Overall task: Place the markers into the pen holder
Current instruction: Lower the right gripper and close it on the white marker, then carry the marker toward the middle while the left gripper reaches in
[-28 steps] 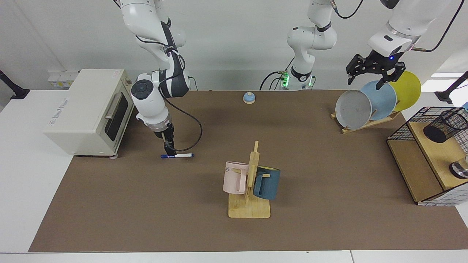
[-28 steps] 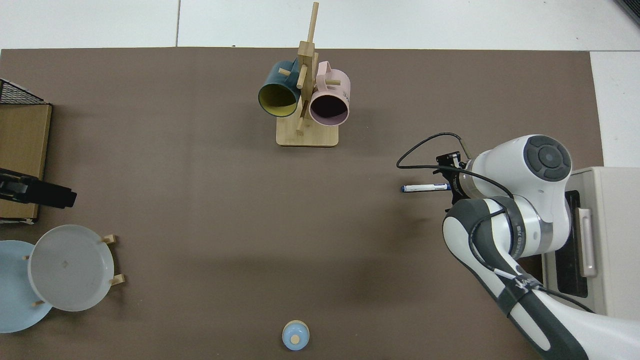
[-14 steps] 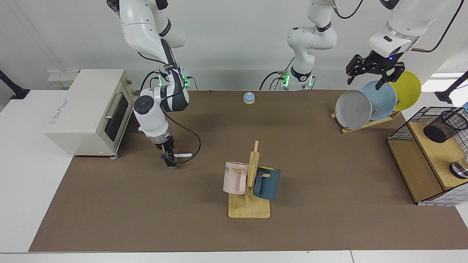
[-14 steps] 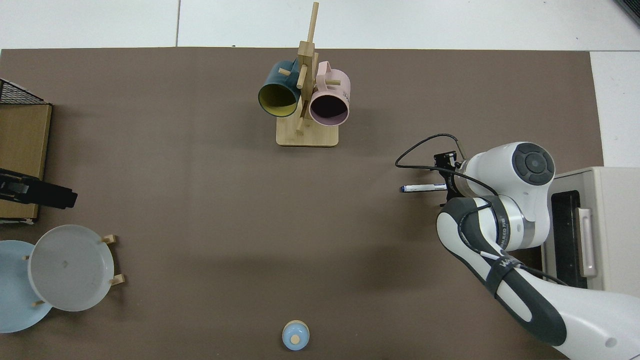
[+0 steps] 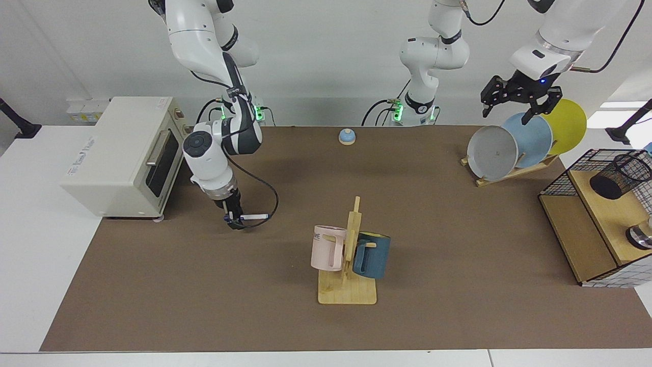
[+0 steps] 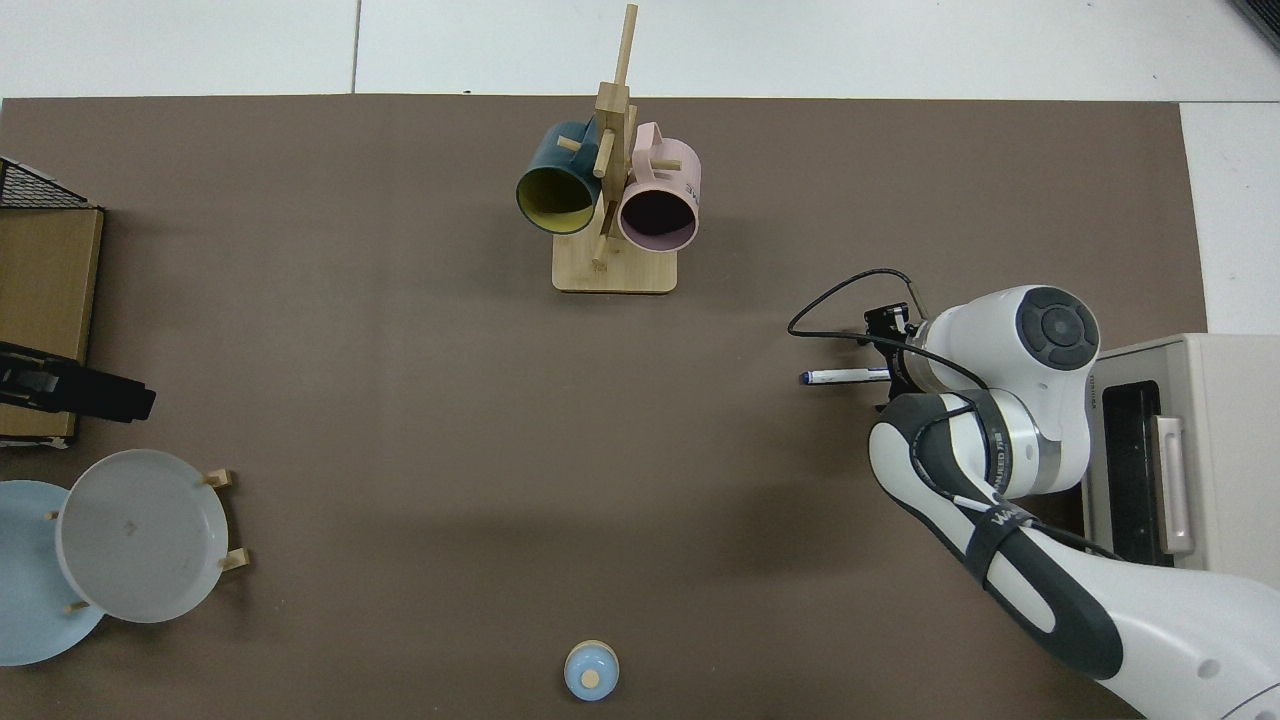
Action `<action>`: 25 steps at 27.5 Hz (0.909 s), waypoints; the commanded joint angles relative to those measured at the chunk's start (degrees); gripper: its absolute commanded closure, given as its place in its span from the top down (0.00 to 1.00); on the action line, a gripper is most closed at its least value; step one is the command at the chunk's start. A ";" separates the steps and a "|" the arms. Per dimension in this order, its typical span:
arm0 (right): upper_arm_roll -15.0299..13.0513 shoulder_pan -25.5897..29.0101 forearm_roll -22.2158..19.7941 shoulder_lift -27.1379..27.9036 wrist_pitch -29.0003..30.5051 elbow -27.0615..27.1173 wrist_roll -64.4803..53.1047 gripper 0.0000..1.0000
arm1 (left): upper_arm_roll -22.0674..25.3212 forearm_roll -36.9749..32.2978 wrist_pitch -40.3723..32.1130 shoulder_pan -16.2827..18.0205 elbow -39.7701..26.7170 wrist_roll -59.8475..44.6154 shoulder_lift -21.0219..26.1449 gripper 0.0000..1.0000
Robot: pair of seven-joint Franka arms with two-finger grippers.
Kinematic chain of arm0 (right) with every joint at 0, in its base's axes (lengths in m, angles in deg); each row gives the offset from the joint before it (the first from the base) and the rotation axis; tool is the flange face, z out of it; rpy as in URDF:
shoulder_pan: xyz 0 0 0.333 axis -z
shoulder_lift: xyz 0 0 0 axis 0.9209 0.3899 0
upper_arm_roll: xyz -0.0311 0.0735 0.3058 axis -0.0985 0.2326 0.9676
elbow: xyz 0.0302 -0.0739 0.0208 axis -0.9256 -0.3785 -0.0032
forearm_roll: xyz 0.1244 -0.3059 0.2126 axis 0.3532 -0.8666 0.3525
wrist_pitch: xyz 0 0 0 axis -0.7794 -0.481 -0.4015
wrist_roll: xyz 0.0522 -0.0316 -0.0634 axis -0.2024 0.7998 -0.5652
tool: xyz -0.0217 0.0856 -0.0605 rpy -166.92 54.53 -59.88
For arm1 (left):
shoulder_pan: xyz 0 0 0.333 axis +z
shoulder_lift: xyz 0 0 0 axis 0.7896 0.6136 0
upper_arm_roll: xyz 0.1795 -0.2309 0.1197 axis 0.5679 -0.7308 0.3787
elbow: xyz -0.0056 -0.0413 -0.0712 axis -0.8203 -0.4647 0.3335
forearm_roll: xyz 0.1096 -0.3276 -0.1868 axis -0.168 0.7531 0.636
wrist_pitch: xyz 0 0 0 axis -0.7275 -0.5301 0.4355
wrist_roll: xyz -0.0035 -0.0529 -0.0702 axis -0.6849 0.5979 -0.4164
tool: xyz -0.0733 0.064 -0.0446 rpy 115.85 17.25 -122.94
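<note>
Near the oven: right gripper (image 5: 234, 220) is clamping the marker (image 5: 253, 217) by its capped end; the marker is lying level, just above the worktop (image 5: 285, 326).
Rack (image 5: 586, 239): is sitting at the worktop's far end from the marker, carrying the holder (image 5: 619, 176) upright on its shelf.
Left gripper (image 5: 515, 104): is waiting above the plates (image 5: 527, 138), fingers spread wide.

Between my right gripper (image 5: 235, 220) and the black wire-mesh pen holder (image 5: 620, 176), open brown mat runs behind the wooden mug tree (image 5: 350, 255) and before the plate rack (image 5: 512, 171).
</note>
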 commanded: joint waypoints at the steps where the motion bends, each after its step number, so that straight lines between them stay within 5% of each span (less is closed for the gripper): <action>1: 0.79 1.59 0.42 0.20 0.07 -0.49 0.60 0.00 | 0.09 0.39 0.49 -0.11 -1.82 -0.17 -1.69 0.99; 9: 0.88 1.59 0.50 -2.96 -5.01 0.12 0.78 0.00 | -0.08 0.39 0.49 -0.28 -1.73 -0.08 -1.69 1.00; 25: 1.41 -3.68 5.07 -20.71 -31.29 6.80 3.85 0.00 | -0.61 0.39 1.02 -0.37 -1.73 0.71 -1.69 0.99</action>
